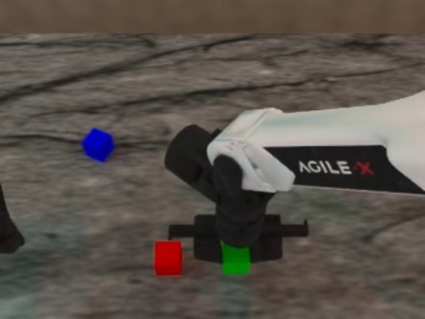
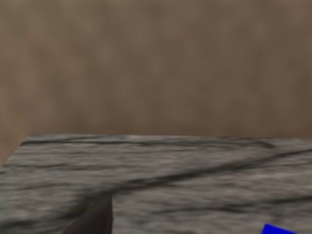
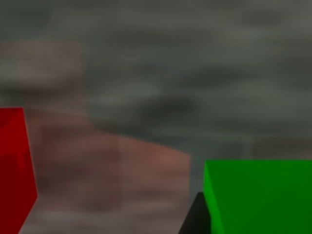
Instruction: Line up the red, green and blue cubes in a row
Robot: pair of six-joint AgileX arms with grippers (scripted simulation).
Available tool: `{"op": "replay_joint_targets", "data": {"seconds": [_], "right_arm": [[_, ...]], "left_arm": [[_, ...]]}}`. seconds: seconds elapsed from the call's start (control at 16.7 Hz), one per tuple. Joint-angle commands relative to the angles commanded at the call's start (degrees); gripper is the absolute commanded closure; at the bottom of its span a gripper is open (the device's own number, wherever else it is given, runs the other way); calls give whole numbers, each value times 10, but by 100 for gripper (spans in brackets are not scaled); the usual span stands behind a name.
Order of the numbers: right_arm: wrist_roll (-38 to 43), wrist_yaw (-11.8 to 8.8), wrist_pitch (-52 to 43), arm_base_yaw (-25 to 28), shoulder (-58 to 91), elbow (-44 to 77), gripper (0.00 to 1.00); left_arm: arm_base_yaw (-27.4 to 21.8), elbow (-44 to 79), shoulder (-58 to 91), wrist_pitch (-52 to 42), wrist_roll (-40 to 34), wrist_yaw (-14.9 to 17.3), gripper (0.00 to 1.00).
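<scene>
The green cube (image 1: 235, 260) is near the table's front edge, with my right gripper (image 1: 236, 249) down over it and shut on it. In the right wrist view a dark finger (image 3: 195, 217) presses against the side of the green cube (image 3: 258, 195). The red cube (image 1: 168, 257) stands on the table just left of the green one, a small gap apart, and shows again as the red cube (image 3: 14, 165) in the right wrist view. The blue cube (image 1: 98, 144) lies alone farther back on the left; a corner of the blue cube (image 2: 278, 229) shows in the left wrist view. My left gripper (image 1: 6, 229) is parked at the left edge.
The grey marbled table (image 1: 299, 80) runs back to a brown wall (image 1: 212, 16). My right arm (image 1: 345, 159) reaches in from the right over the middle of the table.
</scene>
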Motion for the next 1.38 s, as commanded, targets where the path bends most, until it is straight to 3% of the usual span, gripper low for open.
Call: {"op": "replay_joint_targets", "data": {"seconds": [0.54,1.14,1.38], "right_arm": [[0,0,0,0,0,0,2],[0,0,-2,-1,-1,2,0],[3,0,-66,1,-22,42,0]], "left_arm": [[0,0,0,0,0,0,0],[0,0,0,0,0,0,0],[0,0,0,0,0,0,0]]}}
